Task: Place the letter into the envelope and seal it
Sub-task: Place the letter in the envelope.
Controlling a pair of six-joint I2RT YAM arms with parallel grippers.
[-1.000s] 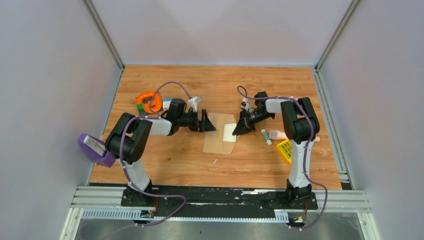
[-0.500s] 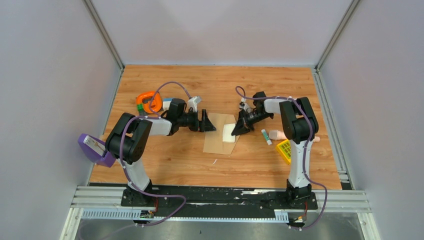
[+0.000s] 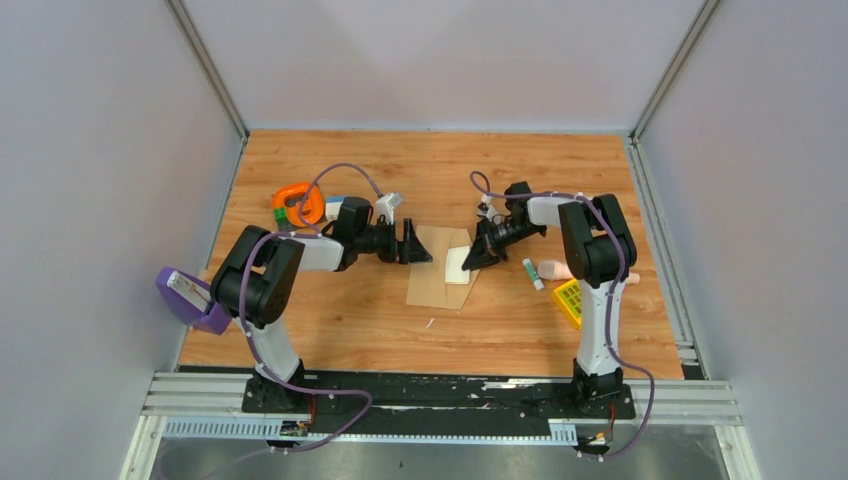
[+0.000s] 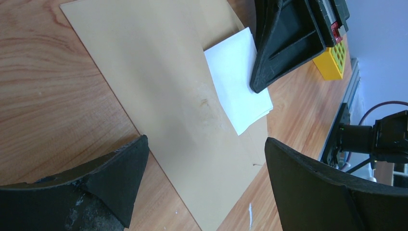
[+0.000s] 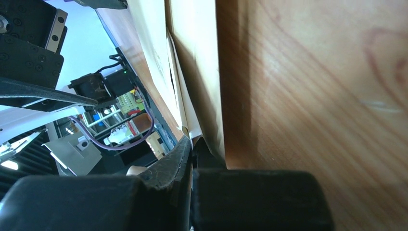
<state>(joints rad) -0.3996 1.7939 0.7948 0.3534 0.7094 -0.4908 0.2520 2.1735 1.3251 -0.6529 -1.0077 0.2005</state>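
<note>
Nearest, a yellow block (image 3: 568, 302) sits well right of the envelope (image 3: 432, 285), which lies flat mid-desk (image 3: 400, 170). The letter (image 3: 457, 264) rests on the envelope's right half. The left gripper (image 3: 420, 245) stands spread wide at the envelope's left edge, holding nothing. The right gripper (image 3: 472, 258), pressed together, touches the letter's right edge; whether it pinches, I cannot tell. Farther left, an orange ring (image 3: 298, 203); grey walls around.

My table (image 3: 400, 160) carries an orange ring (image 3: 298, 203) left, a glue stick (image 3: 532, 272) and yellow gridded block (image 3: 568, 300) (close together) right.
</note>
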